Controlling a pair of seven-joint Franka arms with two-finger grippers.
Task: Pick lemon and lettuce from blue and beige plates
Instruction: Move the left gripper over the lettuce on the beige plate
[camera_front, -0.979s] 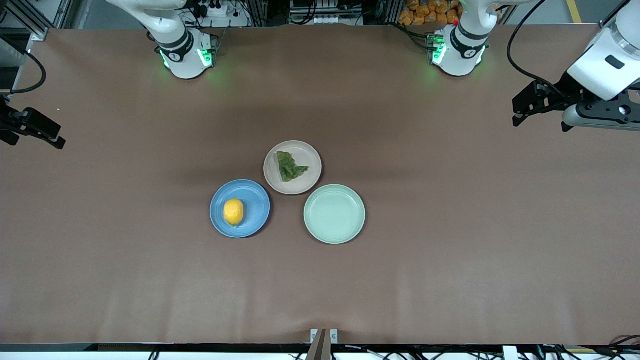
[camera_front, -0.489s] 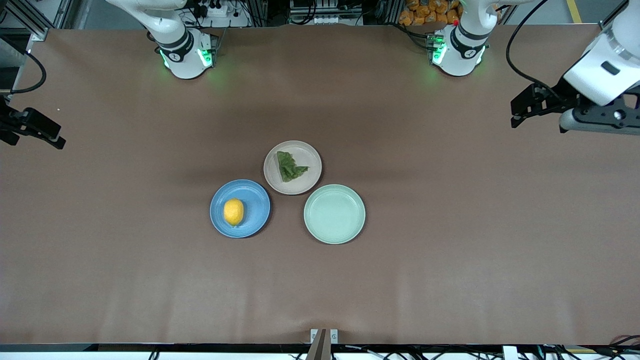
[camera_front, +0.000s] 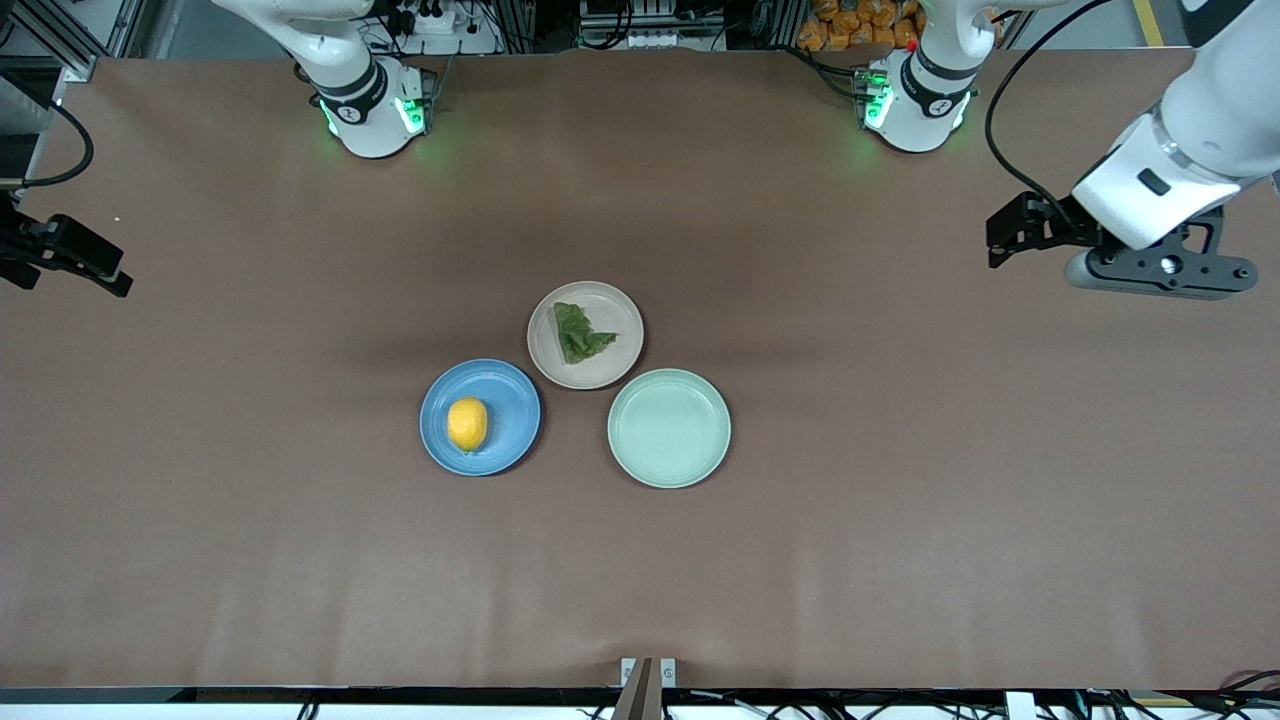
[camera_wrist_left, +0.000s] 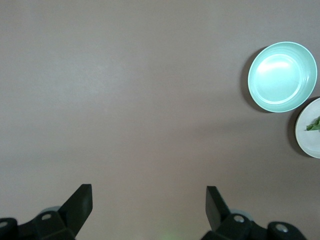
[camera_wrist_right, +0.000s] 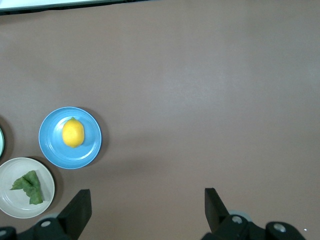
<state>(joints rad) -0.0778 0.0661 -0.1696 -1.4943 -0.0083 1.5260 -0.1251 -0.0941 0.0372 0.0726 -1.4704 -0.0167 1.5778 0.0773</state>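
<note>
On the blue plate (camera_front: 480, 417) sits the lemon (camera_front: 467, 423); lettuce (camera_front: 581, 333) lies on the beige plate (camera_front: 586, 335) touching it. I'd drop straight over each, straddling the lemon's narrow width. Left gripper (camera_wrist_left: 149, 202) hovers wide open, empty, over bare table; right gripper (camera_wrist_right: 147, 202) likewise waits.
</note>
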